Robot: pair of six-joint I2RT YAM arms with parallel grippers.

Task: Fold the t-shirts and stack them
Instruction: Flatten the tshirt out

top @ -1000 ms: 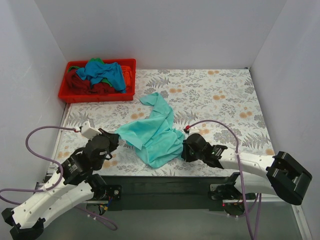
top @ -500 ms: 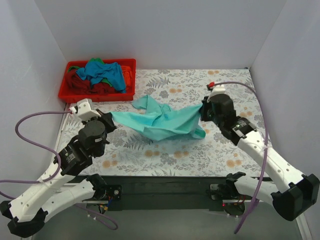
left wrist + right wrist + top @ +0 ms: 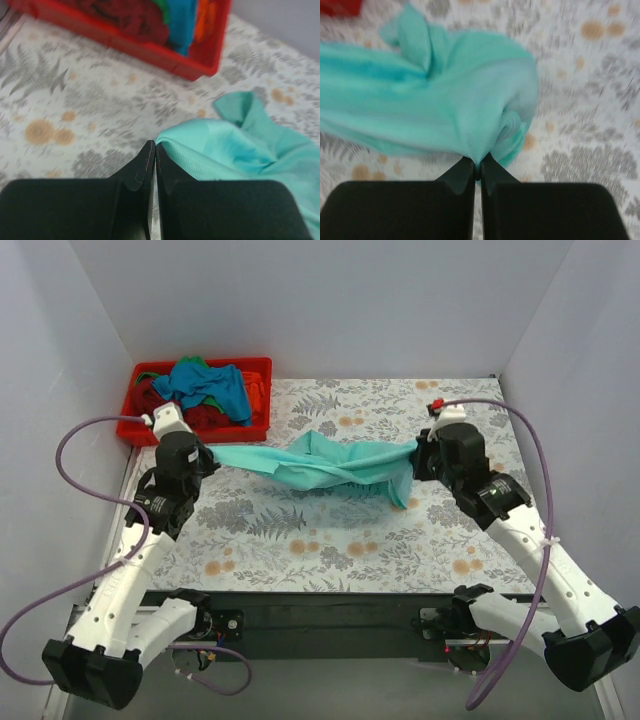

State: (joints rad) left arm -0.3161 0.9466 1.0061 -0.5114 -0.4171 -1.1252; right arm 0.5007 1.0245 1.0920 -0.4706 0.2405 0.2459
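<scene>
**A:** What does the red bin (image 3: pixel 230 433) hold?

**B:** A heap of t-shirts (image 3: pixel 205 385). Blue lies on top, with dark red, green and orange under it. The bin sits in the far left corner of the floral table (image 3: pixel 330 540).

**A:** And the mint-teal shirt (image 3: pixel 330 462)?

**B:** It is pulled taut just right of the bin. The left gripper (image 3: pixel 154 146) and the right gripper (image 3: pixel 477 164) are each clamped tight on one end.

Top external: high, behind arm bases, angled down over whole table (image 3: pixel 330 550); red bin (image 3: pixel 135 432) far at 10 o'clock

Left wrist: very near, low, looks along left gripper (image 3: pixel 154 147) toward 12 o'clock, red bin across top edge

Right wrist: very near, looks down along right gripper (image 3: pixel 479 167), blurred

All three share mint-teal shirt (image 3: pixel 330 462) and table; top and left wrist share red bin
</scene>
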